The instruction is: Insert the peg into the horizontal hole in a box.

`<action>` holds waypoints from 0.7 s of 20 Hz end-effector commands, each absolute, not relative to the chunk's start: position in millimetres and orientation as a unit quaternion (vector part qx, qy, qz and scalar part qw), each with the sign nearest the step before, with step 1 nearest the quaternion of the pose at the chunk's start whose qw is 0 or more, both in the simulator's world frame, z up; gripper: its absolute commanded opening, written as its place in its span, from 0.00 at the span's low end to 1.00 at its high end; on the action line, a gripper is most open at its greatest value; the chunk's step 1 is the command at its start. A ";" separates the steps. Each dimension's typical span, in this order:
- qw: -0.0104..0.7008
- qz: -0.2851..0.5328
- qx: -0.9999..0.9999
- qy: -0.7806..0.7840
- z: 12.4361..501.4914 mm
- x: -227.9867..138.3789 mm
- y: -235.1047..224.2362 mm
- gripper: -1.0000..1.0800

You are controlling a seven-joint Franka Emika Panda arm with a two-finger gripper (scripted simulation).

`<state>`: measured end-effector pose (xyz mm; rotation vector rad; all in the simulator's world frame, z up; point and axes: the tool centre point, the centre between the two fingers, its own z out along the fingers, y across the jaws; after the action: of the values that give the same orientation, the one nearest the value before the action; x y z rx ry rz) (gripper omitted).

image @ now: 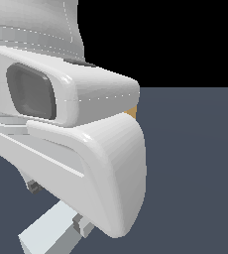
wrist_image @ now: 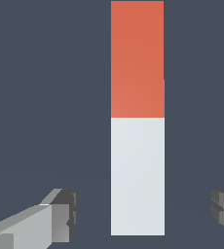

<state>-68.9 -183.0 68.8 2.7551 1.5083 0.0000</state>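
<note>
Pincer (wrist_image: 143,214) agape astride the peg (wrist_image: 137,146), red end only in wrist view.

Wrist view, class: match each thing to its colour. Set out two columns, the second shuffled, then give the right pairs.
Things:
1. end effector fingers
2. peg half between them
3. other peg half
4. floor

Colours:
A. slate blue
B. red-orange
C. pale grey-white
D. mid to dark grey

Pairs: 1-D, 2-C, 3-B, 4-A
</note>
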 end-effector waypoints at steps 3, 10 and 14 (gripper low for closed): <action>0.000 0.000 0.877 0.480 58.2 -69.4 -182.7 0.96; 0.000 0.000 0.877 0.481 27.0 -69.6 -181.5 0.96; 0.000 0.000 0.876 0.482 20.5 -68.7 -181.6 0.96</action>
<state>-69.6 -181.5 22.4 2.7547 1.5129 -0.0017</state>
